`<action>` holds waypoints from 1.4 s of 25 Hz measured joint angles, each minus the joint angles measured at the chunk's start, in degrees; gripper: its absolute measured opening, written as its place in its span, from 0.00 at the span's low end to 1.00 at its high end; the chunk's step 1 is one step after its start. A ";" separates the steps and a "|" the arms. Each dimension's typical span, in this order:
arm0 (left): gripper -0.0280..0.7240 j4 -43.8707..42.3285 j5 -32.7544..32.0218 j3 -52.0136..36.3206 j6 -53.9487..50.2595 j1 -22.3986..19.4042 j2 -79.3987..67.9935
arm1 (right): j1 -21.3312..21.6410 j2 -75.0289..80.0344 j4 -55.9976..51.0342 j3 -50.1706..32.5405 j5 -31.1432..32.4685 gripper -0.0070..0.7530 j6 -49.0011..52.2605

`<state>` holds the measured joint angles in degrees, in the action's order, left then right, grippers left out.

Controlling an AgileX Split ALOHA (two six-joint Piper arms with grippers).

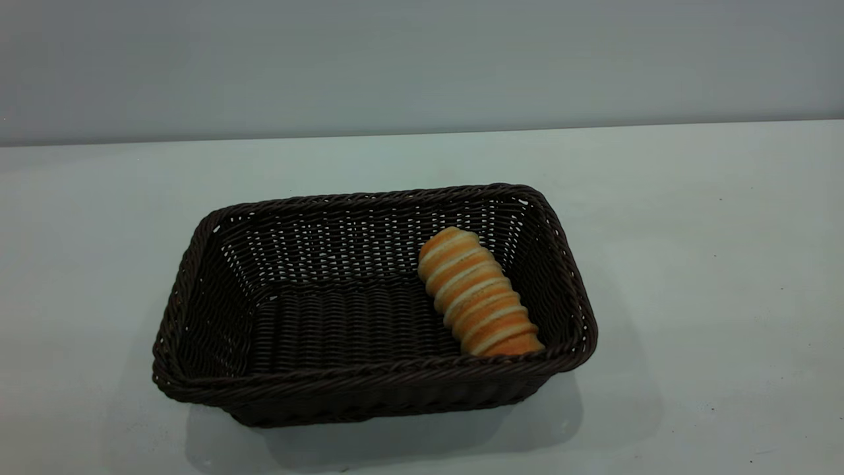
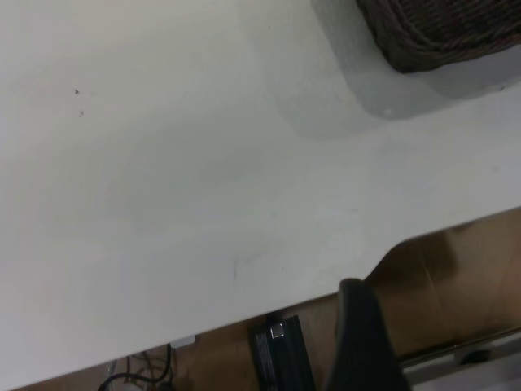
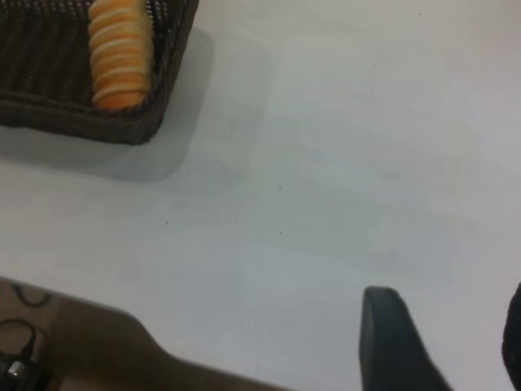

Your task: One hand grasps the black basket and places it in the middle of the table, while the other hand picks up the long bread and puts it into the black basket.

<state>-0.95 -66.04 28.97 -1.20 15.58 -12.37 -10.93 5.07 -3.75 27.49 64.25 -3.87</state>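
Note:
The black basket stands on the table near its middle. The long bread lies inside it at the right end, leaning on the near rim. No gripper shows in the exterior view. In the right wrist view the basket and the bread are far from my right gripper, which is open and empty over bare table. In the left wrist view my left gripper hangs past the table's edge with one finger showing. It is open and empty, far from the basket's corner.
The table's edge shows in the left wrist view, with brown floor, a black box and cables below. The table's edge and floor also show in the right wrist view. A plain grey wall stands behind the table.

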 joint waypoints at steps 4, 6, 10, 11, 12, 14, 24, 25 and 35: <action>0.76 0.00 1.05 -0.94 0.00 0.00 0.00 | 0.00 0.00 0.00 0.00 0.00 0.42 0.00; 0.76 0.00 1.17 -1.01 0.19 0.00 0.07 | 0.00 0.00 0.00 0.00 0.00 0.42 0.00; 0.76 -0.13 1.28 -1.01 1.20 0.00 0.07 | 0.00 0.00 0.00 0.00 0.00 0.42 0.00; 0.76 -0.13 1.28 -1.01 1.20 0.00 0.07 | 0.00 0.00 0.00 0.00 0.00 0.42 0.00; 0.76 -0.13 1.28 -1.01 1.20 0.00 0.07 | 0.00 0.00 0.00 0.00 0.00 0.42 0.00; 0.76 -0.13 1.28 -1.01 1.20 0.00 0.07 | 0.00 0.00 0.00 0.00 0.00 0.42 0.00; 0.76 -0.13 1.45 -1.01 1.20 0.00 0.54 | 0.00 0.00 0.00 0.00 0.00 0.42 0.00; 0.76 -0.13 1.45 -1.01 1.20 -0.06 1.05 | 0.00 0.00 0.00 0.00 0.00 0.42 0.00; 0.76 -0.13 1.16 -1.01 1.20 -11.56 13.33 | 11.09 0.00 0.00 0.00 0.00 0.42 0.00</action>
<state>-1.08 -64.88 27.96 0.00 4.03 0.96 0.16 5.07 -3.75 27.49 64.25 -3.87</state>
